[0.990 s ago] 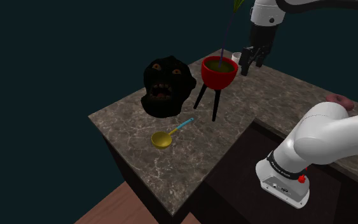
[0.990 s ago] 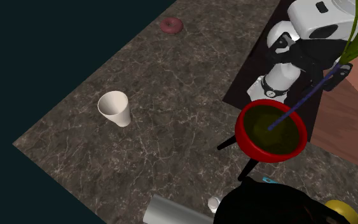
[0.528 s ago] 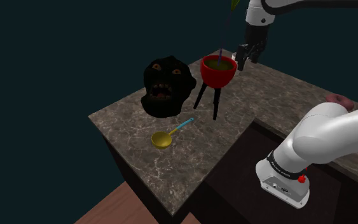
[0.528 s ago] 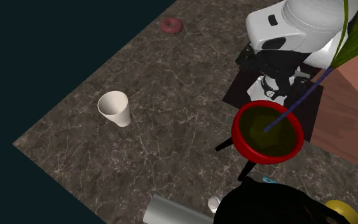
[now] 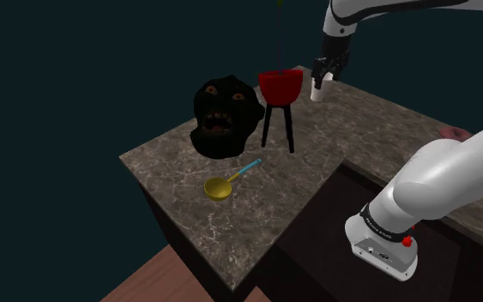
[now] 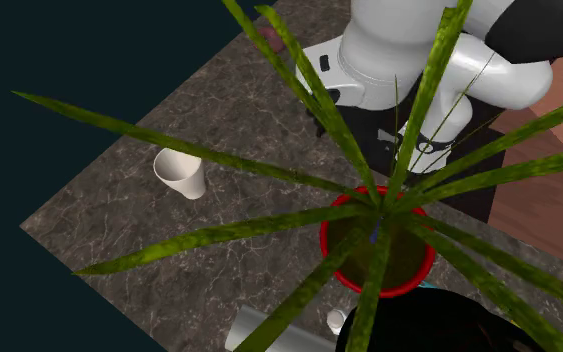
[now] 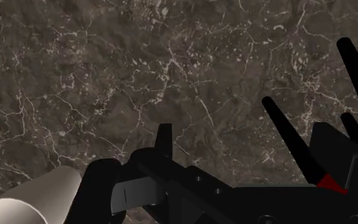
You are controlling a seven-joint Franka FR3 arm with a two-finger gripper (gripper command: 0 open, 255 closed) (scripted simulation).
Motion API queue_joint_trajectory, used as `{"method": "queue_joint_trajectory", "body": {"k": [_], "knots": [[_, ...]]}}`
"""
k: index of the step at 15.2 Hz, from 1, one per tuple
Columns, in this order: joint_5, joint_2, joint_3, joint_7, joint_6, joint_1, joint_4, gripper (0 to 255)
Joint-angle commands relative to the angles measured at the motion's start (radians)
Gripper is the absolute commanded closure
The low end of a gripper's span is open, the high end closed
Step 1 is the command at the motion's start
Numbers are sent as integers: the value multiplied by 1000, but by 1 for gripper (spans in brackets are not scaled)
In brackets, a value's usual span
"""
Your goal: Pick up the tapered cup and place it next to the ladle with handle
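A pale cup [image 6: 181, 172] stood just beside my gripper [image 5: 327, 75], whose spread I could not tell. It looked light and tippy, best pinched just below its rim.

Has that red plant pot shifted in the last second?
Yes. In the shoulder view the red pot has shifted toward that view's left and a little up, nearer the black head.
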State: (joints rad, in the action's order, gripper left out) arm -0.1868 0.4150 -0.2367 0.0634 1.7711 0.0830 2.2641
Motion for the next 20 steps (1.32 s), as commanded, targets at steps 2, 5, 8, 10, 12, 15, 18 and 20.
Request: {"method": "queue_joint_trajectory", "body": {"k": [2, 5, 8, 10, 12, 15, 18, 20], "knots": [[-2, -103, -44, 44, 50, 13, -59, 0], [9, -207, -83, 89, 87, 26, -130, 0], [31, -315, -118, 137, 117, 41, -211, 0], [52, -389, -137, 170, 131, 54, -271, 0], [78, -465, -154, 204, 141, 70, -336, 0], [121, -582, -172, 254, 146, 101, -445, 0], [168, -702, -181, 300, 139, 141, -569, 0], [198, -785, -183, 327, 126, 172, -661, 0]]}}
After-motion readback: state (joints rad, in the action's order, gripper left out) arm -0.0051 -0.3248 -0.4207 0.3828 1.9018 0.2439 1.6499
